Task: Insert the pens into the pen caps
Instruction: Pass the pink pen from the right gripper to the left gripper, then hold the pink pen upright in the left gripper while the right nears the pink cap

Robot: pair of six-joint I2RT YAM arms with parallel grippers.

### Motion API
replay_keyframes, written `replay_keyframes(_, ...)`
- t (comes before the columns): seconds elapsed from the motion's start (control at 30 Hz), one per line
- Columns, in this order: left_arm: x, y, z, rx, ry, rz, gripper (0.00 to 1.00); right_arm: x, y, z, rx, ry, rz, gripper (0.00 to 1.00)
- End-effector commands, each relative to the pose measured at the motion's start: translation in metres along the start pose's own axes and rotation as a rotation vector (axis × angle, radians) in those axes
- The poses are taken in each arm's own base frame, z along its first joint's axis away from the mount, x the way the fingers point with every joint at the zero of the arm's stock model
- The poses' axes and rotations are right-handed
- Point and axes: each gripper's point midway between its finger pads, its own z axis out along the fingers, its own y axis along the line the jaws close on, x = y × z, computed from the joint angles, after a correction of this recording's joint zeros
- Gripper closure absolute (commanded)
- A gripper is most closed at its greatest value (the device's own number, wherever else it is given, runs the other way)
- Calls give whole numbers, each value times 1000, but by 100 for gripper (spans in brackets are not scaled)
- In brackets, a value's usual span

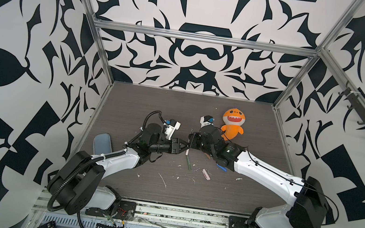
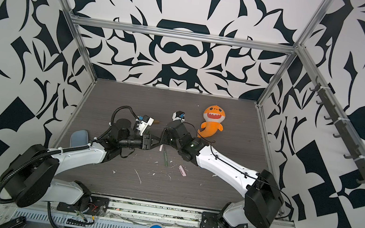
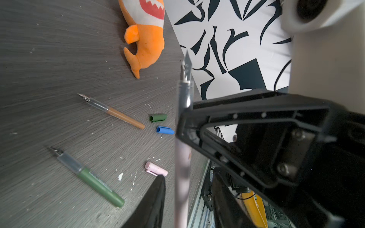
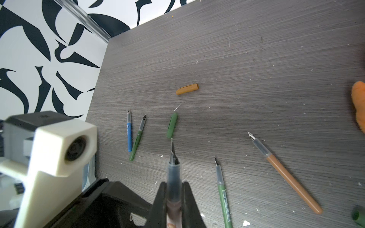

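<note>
**A:** The right pincer (image 4: 173, 186) is clamped tight on the pink pen (image 4: 173, 173). Its black wedge-shaped fingers (image 4: 160, 197) squeeze the barrel just behind the clear grip section, and the steel nib sticks out past their tips.

**B:** And the left pincer (image 1: 184, 147)?

**A:** Partway open. It straddles the same pale barrel further back from the nib. A gap shows between the barrel and the one finger (image 3: 158, 193) I can see; the other finger I cannot make out. The two pincers meet almost tip to tip above the table (image 1: 237, 196), a dark grey board with a fine wood grain.

**B:** What lies beneath them?

**A:** Just below the pincers a green pen (image 1: 188, 163) lies flat, with a matte round barrel, a see-through front and a slim nib. Near it, toward the right arm, is a pink cap (image 1: 206, 174), a stubby tube with a clip. Under that arm a blue cap (image 3: 165, 130) and a green cap (image 3: 158, 117) lie close together but apart. The blunt end of an orange-brown pen (image 3: 116, 114) lies near the green one.

**B:** Further out?

**A:** Past the held nib lie a second green cap (image 4: 171, 125) and a mustard cap (image 4: 187, 89). There too a blue pen (image 4: 129, 136) lies just beside a second green pen (image 4: 137, 142). Beyond the right pincer, toward the back wall, lies a soft orange plush shark (image 1: 232, 124). White flecks dot the board.
</note>
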Motion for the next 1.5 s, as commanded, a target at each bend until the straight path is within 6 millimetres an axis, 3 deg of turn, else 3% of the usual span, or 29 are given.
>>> replay_keyframes(0.0,-6,-14,6,52,-1,34,62,-16,15,-12,-62,-67,28,92)
replay_keyframes(0.4,-5,-7,11,41,3,18,93,-18,16,-15,-80,-86,38,93)
replay_keyframes(0.43,-5,-7,11,38,0,20,95,-18,17,-16,-87,-86,38,90)
replay_keyframes(0.53,-8,-4,11,15,-12,31,96,-21,18,-25,-93,-90,24,67)
replay_keyframes(0.63,-14,10,6,-109,-25,73,98,-24,14,-45,-64,-83,-8,57)
replay_keyframes(0.8,-33,23,-6,-272,-86,187,99,-28,-18,-83,40,-98,-68,56)
replay_keyframes(0.9,-45,15,-11,-288,-126,277,99,-5,-50,-88,95,14,-91,57)
replay_keyframes(1.1,-51,-6,-12,-203,-196,426,100,79,-117,-72,207,377,-71,62)
replay_keyframes(1.17,-47,-25,-15,-142,-225,502,100,101,-137,-67,263,447,-82,61)
replay_keyframes(1.3,-28,-44,-13,-71,-209,587,100,126,-154,-60,329,549,-121,56)
replay_keyframes(1.47,-15,-57,-20,-39,-215,605,100,146,-159,-56,380,608,-186,53)
